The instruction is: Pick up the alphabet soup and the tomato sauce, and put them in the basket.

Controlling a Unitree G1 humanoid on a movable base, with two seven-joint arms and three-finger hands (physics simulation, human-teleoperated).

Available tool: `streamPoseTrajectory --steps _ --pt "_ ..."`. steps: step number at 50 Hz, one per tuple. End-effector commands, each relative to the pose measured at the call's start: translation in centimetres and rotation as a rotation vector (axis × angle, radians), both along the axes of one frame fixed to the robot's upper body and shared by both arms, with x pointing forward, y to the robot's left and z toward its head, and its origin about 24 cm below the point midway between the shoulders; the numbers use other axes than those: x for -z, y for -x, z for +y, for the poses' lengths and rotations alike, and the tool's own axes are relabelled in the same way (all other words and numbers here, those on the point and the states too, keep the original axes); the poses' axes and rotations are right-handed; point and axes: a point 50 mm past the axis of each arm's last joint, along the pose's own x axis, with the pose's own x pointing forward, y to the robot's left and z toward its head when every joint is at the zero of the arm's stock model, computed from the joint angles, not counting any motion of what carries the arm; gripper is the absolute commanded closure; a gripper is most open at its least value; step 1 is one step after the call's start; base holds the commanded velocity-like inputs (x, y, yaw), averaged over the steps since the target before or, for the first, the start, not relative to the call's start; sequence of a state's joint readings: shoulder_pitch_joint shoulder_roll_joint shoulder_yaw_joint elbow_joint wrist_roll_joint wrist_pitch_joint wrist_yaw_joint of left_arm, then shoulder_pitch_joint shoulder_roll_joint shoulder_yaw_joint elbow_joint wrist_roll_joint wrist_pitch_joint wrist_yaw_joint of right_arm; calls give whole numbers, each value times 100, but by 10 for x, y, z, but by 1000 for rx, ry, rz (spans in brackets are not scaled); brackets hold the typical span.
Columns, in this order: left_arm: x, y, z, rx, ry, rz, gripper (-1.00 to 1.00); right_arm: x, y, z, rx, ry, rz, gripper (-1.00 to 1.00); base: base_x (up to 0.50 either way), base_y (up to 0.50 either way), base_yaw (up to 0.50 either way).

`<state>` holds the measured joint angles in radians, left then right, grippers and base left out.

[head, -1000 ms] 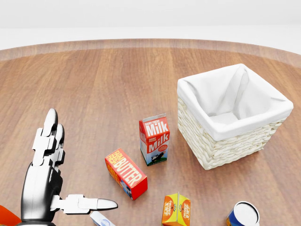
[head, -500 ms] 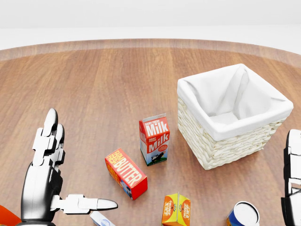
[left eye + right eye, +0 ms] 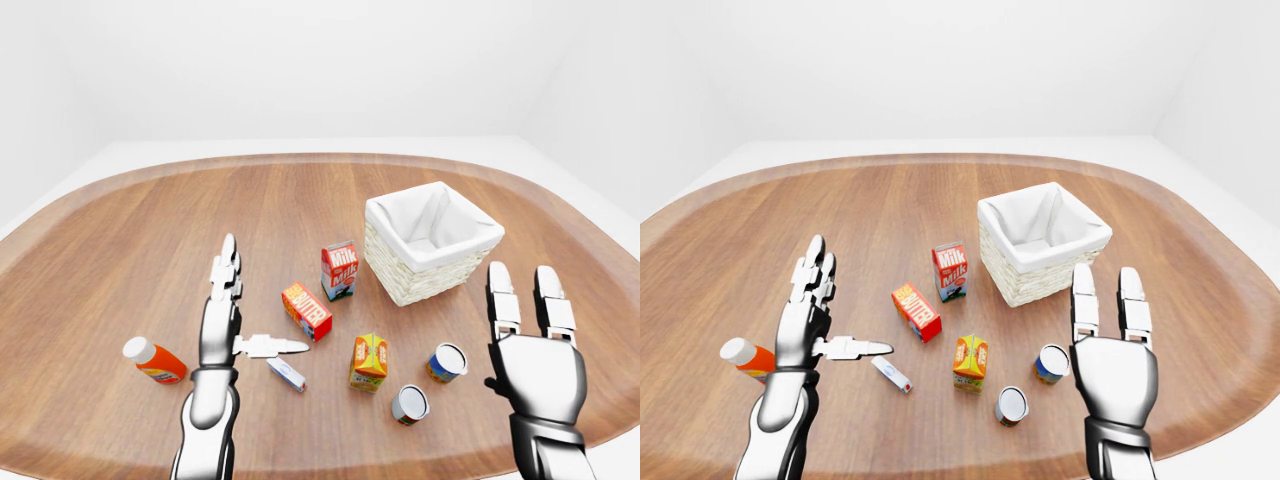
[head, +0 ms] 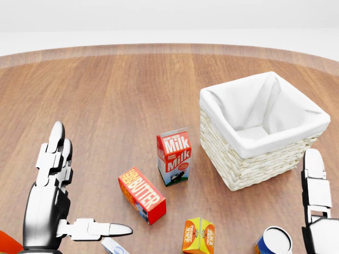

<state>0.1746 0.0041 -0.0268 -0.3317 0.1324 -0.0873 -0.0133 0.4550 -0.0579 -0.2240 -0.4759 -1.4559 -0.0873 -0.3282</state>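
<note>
Simulated room, blank white walls (image 3: 300, 60)

Left hand (image 3: 222, 325) raised at lower left of the left-eye view, open, palm turned inward. Two fingers (image 3: 229, 262) straight and together, pointing up; thumb (image 3: 272, 346) stuck out sideways to the right. Forearm rises from the bottom edge, nearly vertical. Holds nothing.

Right hand (image 3: 533, 360) raised at lower right of the same view, open, back of hand toward the camera. Two fingers (image 3: 501, 295) straight up, slightly apart, parallel. Wrist and forearm run down out of the bottom edge. Holds nothing. In the head view only its fingers show, at the right edge.
</note>
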Motion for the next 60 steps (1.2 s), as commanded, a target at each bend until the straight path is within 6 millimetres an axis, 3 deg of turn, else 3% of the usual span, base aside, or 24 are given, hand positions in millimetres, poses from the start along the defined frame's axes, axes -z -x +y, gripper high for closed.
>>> streamPoseTrajectory --steps 1,30,60 --pt "2 0 1 0 2 8 -100 5 -1 5 -36 32 5 -100 0 0 0" --pt "3 -1 0 0 3 12 -100 30 -11 23 -182 111 36 -100 0 0 0" --pt "2 -1 0 1 3 11 -100 49 -23 21 -223 110 76 -100 0 0 0"
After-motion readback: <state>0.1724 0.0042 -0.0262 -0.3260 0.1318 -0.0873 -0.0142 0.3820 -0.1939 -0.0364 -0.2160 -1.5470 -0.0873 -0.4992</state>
